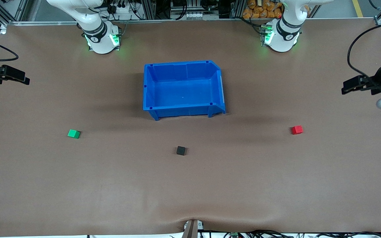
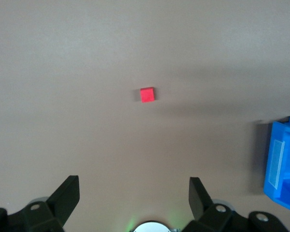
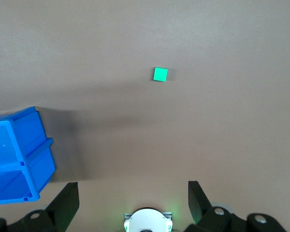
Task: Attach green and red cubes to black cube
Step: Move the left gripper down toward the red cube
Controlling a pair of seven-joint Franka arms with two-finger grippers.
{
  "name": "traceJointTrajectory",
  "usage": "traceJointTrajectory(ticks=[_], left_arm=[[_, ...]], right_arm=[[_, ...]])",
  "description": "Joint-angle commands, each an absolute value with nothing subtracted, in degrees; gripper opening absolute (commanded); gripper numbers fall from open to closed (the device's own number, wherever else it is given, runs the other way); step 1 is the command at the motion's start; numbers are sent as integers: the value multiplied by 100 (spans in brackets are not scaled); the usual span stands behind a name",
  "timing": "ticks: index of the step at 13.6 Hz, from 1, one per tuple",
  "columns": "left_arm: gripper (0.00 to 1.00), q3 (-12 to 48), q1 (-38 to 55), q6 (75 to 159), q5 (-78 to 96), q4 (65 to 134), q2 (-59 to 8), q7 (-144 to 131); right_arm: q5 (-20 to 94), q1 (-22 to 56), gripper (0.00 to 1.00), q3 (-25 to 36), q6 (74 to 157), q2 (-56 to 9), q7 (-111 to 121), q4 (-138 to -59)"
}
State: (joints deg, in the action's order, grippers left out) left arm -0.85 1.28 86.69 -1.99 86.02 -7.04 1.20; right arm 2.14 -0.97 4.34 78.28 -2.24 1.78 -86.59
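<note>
Left gripper (image 2: 134,195) hangs high over the table's edge at the left arm's end, fingers (image 2: 67,195) spread wide and holding nothing. Bare brown table (image 1: 190,185) lies below it, and the red cube (image 2: 147,94) sits alone on that surface, well apart from the fingertips. A corner of the blue bin (image 2: 282,169) pokes into the left wrist view.

Over at the right arm's end, the right gripper (image 3: 134,198) hovers over the table's edge in the same manner, its fingers (image 3: 67,200) wide apart and empty too. The green cube (image 3: 160,74) rests flat on the table, with the bin's ribbed wall in the right wrist view.

From the front, the green cube (image 1: 73,134) lies toward the right arm's end, the red cube (image 1: 297,130) toward the left arm's end, and the black cube (image 1: 181,150) sits between them, a little nearer the front camera than either. All three are well apart, none touching. The blue bin (image 1: 182,110) stands upright mid-table, farther from the camera than the black cube.
</note>
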Motion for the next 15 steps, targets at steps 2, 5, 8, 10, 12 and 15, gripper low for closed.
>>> traceJointTrajectory(ticks=[2, 5, 8, 10, 12, 15], left_arm=[[100, -79, 79, 8903, -167, 8490, -1141, -25], [100, -88, 70, 9061, 43, 8499, -1484, -972], [100, -97, 70, 9184, 281, 8499, -1915, -2192], [100, -97, 70, 9289, 351, 8508, -2126, -3238], [100, -97, 88, 9325, 369, 8508, -2337, -4066], [100, -79, -191, 9623, 474, 8630, -2592, -4438]], right_arm=[[246, -167, 100, 387, 7831, -246, 132, -8613], [237, -193, 100, 387, 7831, -246, 132, -8613], [237, -193, 100, 387, 7822, -246, 132, -8613], [237, -193, 100, 387, 7814, -246, 141, -8613], [229, -176, 100, 387, 7805, -246, 132, -8613], [228, -211, 100, 395, 7787, -246, 167, -8543]])
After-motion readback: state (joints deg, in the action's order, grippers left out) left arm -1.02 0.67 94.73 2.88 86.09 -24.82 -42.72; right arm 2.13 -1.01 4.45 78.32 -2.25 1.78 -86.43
